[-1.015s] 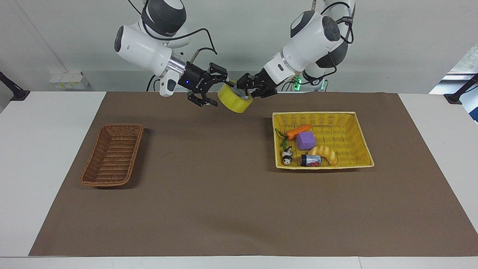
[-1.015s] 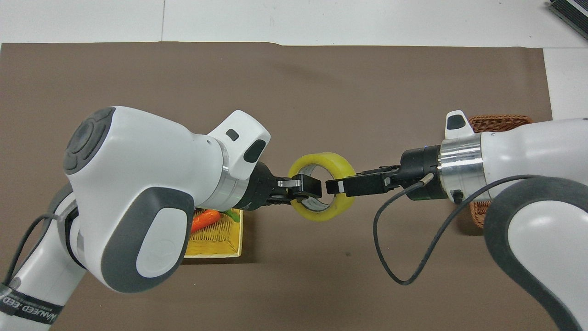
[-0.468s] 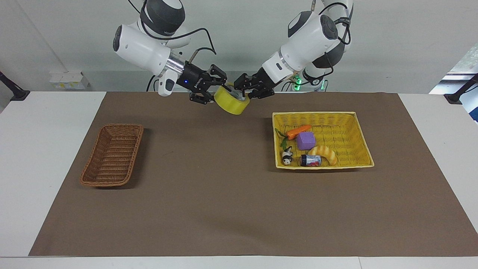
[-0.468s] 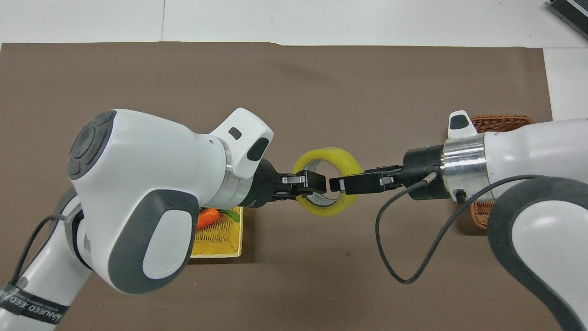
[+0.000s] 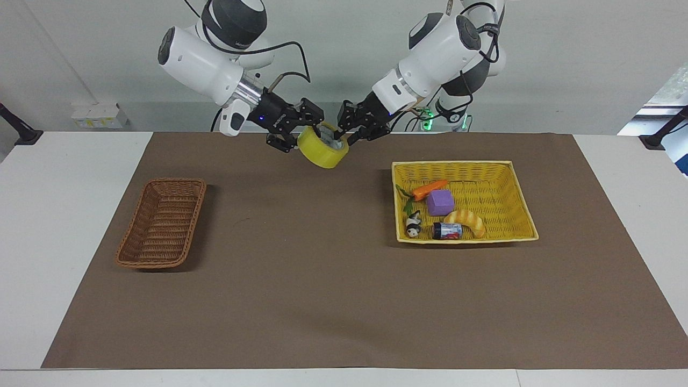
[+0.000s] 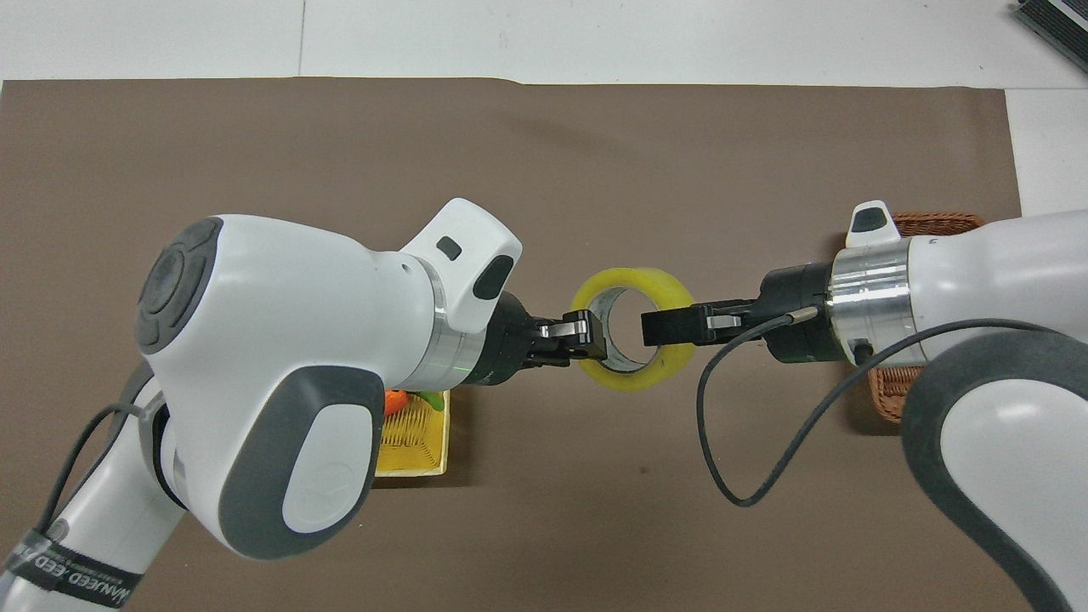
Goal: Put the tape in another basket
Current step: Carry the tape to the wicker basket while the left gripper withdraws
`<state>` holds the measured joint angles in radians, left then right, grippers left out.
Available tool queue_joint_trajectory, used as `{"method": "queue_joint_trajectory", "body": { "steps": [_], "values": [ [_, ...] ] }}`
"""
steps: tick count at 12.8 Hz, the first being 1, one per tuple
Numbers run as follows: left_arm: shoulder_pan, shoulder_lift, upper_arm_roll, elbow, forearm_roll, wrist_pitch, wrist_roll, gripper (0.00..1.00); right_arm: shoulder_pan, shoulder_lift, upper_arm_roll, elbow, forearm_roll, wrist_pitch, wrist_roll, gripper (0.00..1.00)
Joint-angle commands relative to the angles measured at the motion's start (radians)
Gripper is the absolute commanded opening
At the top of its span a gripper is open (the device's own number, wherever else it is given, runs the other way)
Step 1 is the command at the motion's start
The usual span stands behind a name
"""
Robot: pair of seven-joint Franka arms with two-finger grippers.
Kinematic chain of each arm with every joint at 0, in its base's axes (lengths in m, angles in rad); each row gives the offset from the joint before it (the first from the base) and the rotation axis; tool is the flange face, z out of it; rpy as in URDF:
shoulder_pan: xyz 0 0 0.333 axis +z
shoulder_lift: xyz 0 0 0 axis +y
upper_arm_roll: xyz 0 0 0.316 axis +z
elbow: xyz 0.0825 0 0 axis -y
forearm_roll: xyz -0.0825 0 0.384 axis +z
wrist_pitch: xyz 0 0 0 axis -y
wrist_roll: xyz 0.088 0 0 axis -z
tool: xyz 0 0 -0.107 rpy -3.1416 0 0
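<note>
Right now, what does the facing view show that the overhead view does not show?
Only the facing view shows the whole brown basket and the yellow basket's purple block and bread toy. Only the overhead view looks through the tape's open core. Both show the tape in the air between the left gripper and the right gripper.

A robotics lab bench, staged for my practice.

I work at a white table (image 5: 70,177) spread with a plain brown mat (image 5: 322,279), bare pale wall (image 5: 344,64) above it. Near the mat, black clamp stands (image 5: 21,129) grip the table's edge and a white socket block (image 5: 99,115) sits at the wall. On the mat are only props: a brown basket (image 5: 161,223) and a yellow basket (image 5: 510,188) of small toys, a carrot (image 5: 430,189), a purple block (image 5: 440,202). Loose cables (image 6: 748,425) trail from my arms.
</note>
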<state>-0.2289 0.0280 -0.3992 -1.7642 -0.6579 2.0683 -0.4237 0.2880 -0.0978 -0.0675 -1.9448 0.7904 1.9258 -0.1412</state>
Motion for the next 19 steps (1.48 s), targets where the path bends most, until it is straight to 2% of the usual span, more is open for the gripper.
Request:
{"method": "queue_joint_trajectory", "body": {
  "steps": [1, 5, 10, 13, 15, 17, 19],
  "values": [
    [0.011, -0.02, 0.008, 0.002, -0.019, -0.01, -0.02, 1.0, -0.032, 0.012, 0.002, 0.026, -0.033, -0.017, 0.015, 0.0],
    [0.083, -0.04, 0.022, 0.0, 0.009, -0.077, -0.015, 1.0, -0.087, 0.012, 0.0, 0.02, -0.152, -0.046, 0.006, 0.0],
    [0.279, -0.033, 0.033, 0.0, 0.15, -0.168, -0.015, 1.0, -0.241, 0.026, 0.0, 0.006, -0.354, -0.045, -0.044, 0.0],
    [0.391, -0.028, 0.033, 0.0, 0.251, -0.175, 0.0, 1.0, -0.424, 0.094, 0.0, 0.006, -0.364, -0.044, -0.263, 0.0],
    [0.445, -0.031, 0.034, 0.003, 0.271, -0.177, 0.0, 1.0, -0.522, 0.142, 0.0, 0.007, -0.366, -0.03, -0.366, 0.0],
    [0.479, -0.037, 0.04, 0.008, 0.357, -0.177, 0.006, 1.0, -0.543, 0.165, -0.003, 0.007, -0.367, 0.017, -0.357, 0.0],
    [0.479, -0.037, 0.04, 0.032, 0.502, -0.182, 0.008, 1.0, -0.599, 0.235, -0.002, 0.023, -0.346, 0.044, -0.343, 0.0]
  ]
}}
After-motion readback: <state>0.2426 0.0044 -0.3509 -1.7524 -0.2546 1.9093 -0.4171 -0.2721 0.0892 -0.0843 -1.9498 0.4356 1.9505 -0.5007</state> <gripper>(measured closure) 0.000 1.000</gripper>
